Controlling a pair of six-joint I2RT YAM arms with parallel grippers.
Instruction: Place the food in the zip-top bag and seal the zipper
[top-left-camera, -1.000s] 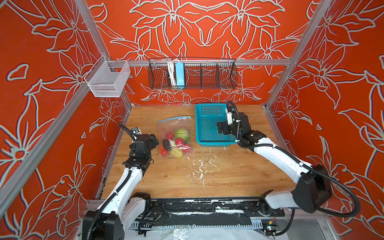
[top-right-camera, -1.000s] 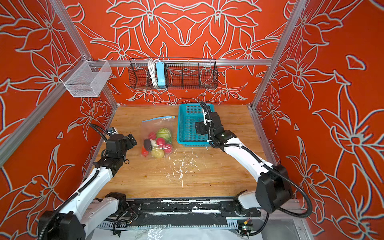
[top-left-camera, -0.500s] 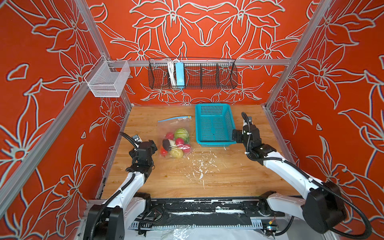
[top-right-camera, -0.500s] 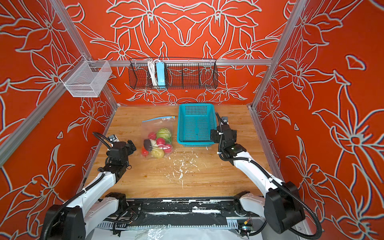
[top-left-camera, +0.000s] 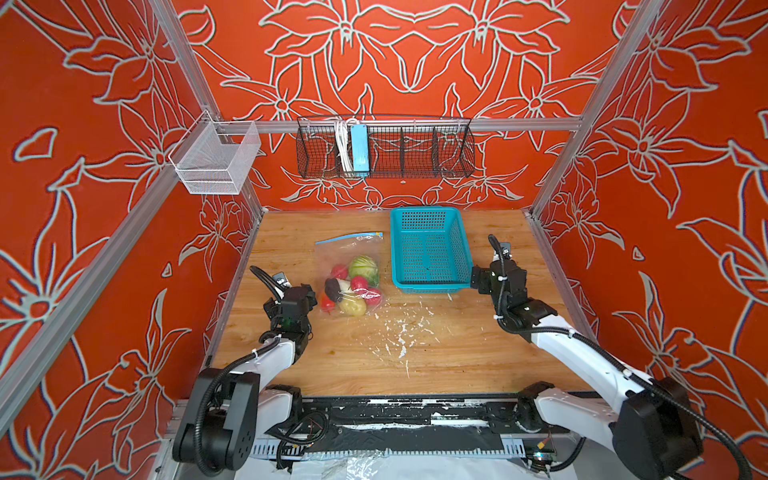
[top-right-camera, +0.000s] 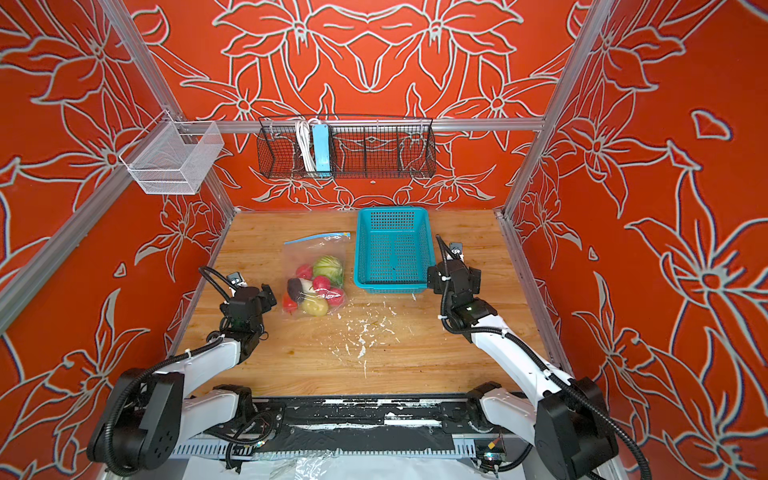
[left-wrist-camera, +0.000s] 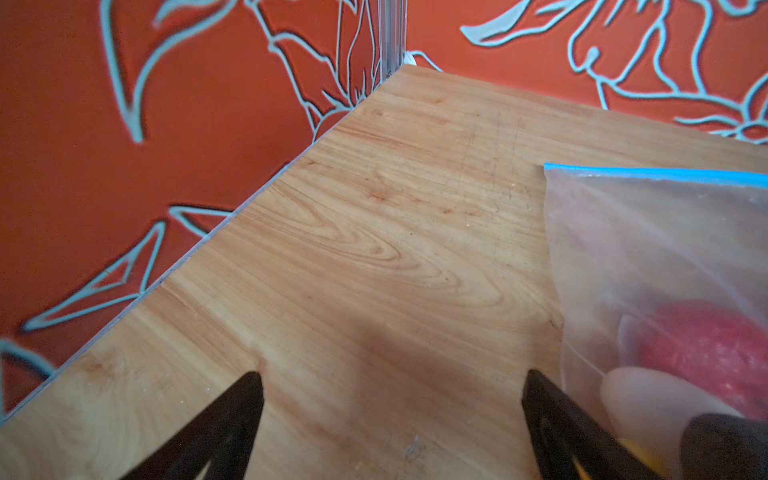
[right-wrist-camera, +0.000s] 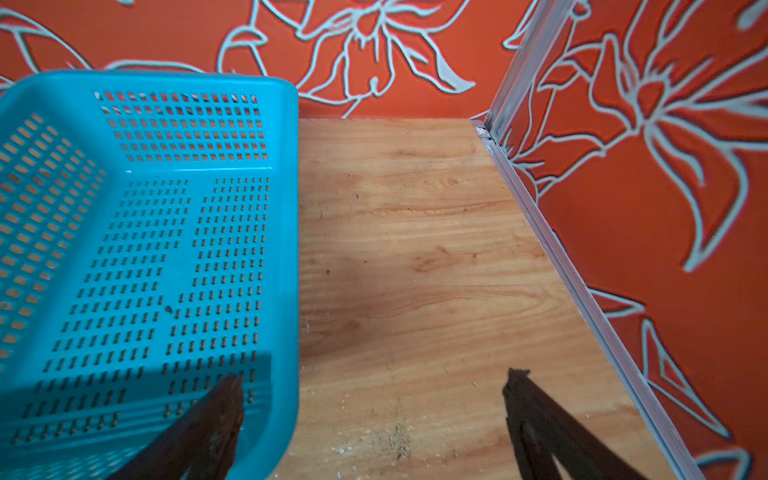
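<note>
walls (top-left-camera: 415, 62): orange floral | tabletop (top-left-camera: 457, 353): wood | hung: black wire basket (top-left-camera: 415, 153)

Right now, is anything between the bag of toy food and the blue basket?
Nothing: only a narrow strip of bare table separates the zip-top bag from the teal basket, as both top views show.

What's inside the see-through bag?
Inside the zip-top bag: a green cabbage, red berries, a yellow potato, a black piece and a pale oval piece. Anything beneath that pile is covered.

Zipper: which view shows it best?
Both top views: the zipper shows end to end along the far edge of the bag. The left wrist view catches only part of it; the right wrist view shows none.
</note>
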